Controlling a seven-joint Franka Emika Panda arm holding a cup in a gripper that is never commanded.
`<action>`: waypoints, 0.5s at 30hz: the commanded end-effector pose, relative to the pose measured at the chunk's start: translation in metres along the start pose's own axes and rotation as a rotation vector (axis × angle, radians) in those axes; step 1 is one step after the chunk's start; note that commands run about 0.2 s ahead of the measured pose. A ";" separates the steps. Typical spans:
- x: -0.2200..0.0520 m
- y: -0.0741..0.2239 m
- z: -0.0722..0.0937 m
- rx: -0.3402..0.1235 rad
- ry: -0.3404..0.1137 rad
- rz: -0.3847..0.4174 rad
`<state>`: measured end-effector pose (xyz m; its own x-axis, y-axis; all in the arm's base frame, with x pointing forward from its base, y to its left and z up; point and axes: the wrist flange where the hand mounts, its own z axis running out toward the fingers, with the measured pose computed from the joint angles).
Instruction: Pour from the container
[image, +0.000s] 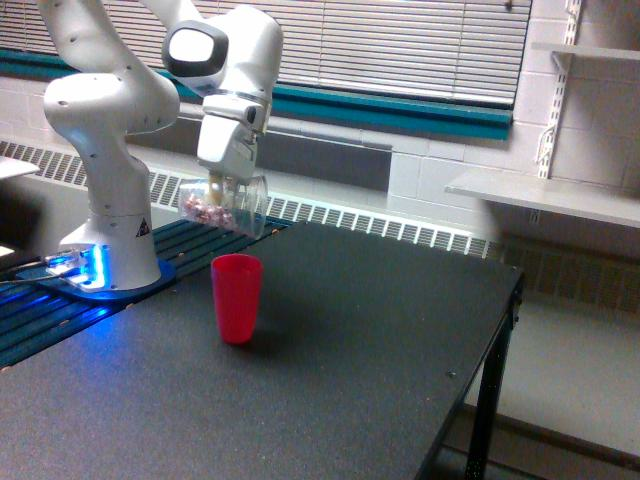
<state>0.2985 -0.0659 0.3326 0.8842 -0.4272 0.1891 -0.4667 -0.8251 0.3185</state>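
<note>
the fingers (222, 190) pinch the container (222, 207), a clear cup lying almost on its side in the air at about 11 o'clock above the red cup (237, 297) on the desk (330, 350). reddish and pale pieces show inside it, so the pour looks unfinished. which end is the mouth, and whether anything lies in the red cup, is hard to tell.

The container (222, 205) is thin clear plastic, glossy, with small reddish-brown and pale pieces showing through its wall. The red cup (237, 297) is opaque plastic with a smooth, soft sheen. The tabletop (330, 380) is dark, matt and finely speckled. The robot arm (110, 120) wears smooth, glossy white plastic shells.
</note>
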 end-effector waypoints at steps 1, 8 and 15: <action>-0.015 0.004 0.012 -0.021 -0.054 0.032; -0.019 0.000 0.014 -0.039 -0.072 0.028; -0.024 -0.006 0.017 -0.058 -0.082 0.015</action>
<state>0.2917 -0.0649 0.3280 0.8731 -0.4620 0.1556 -0.4862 -0.8026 0.3457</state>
